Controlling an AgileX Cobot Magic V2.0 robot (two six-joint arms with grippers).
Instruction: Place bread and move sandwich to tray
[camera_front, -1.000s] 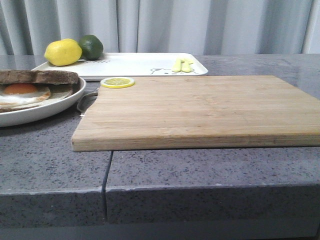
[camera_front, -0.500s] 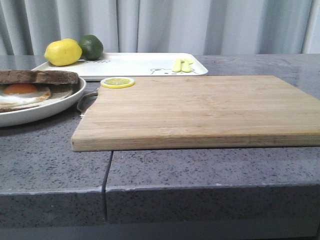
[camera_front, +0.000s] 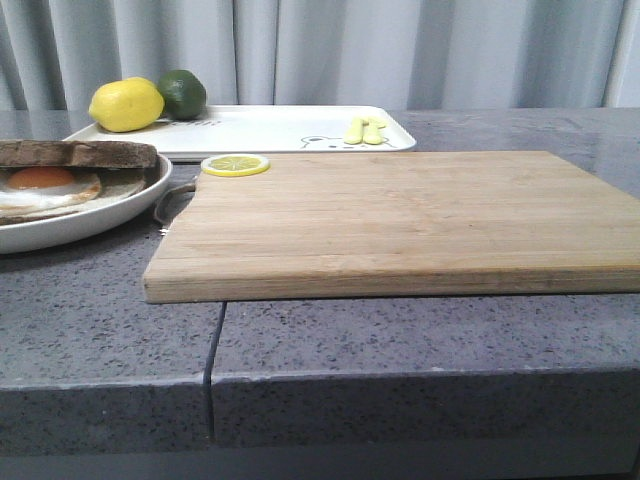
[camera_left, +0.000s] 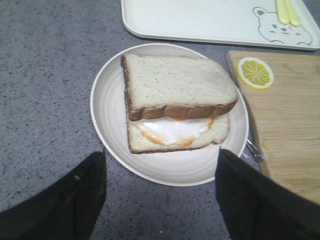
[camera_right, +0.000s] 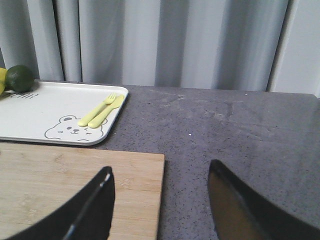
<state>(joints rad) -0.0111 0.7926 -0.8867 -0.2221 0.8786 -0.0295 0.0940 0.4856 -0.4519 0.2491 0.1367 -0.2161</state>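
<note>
The sandwich (camera_left: 175, 100) sits on a round white plate (camera_left: 107, 107): a top slice of bread (camera_left: 175, 80) with dark crust over a fried egg and a bottom slice. It also shows at the left edge of the front view (camera_front: 60, 170). My left gripper (camera_left: 160, 170) is open and empty, hovering above the plate's near rim, one finger at each side. The white tray (camera_front: 280, 128) with a bear drawing lies at the back; it also shows in the left wrist view (camera_left: 200, 20) and the right wrist view (camera_right: 45, 107). My right gripper (camera_right: 160, 185) is open and empty over the board's right edge.
A large wooden cutting board (camera_front: 400, 215) fills the middle, with a lemon slice (camera_front: 235, 165) on its far left corner. A lemon (camera_front: 126, 104) and an avocado (camera_front: 182, 93) sit on the tray's left end, and a yellow fork and knife (camera_front: 364, 129) at its right.
</note>
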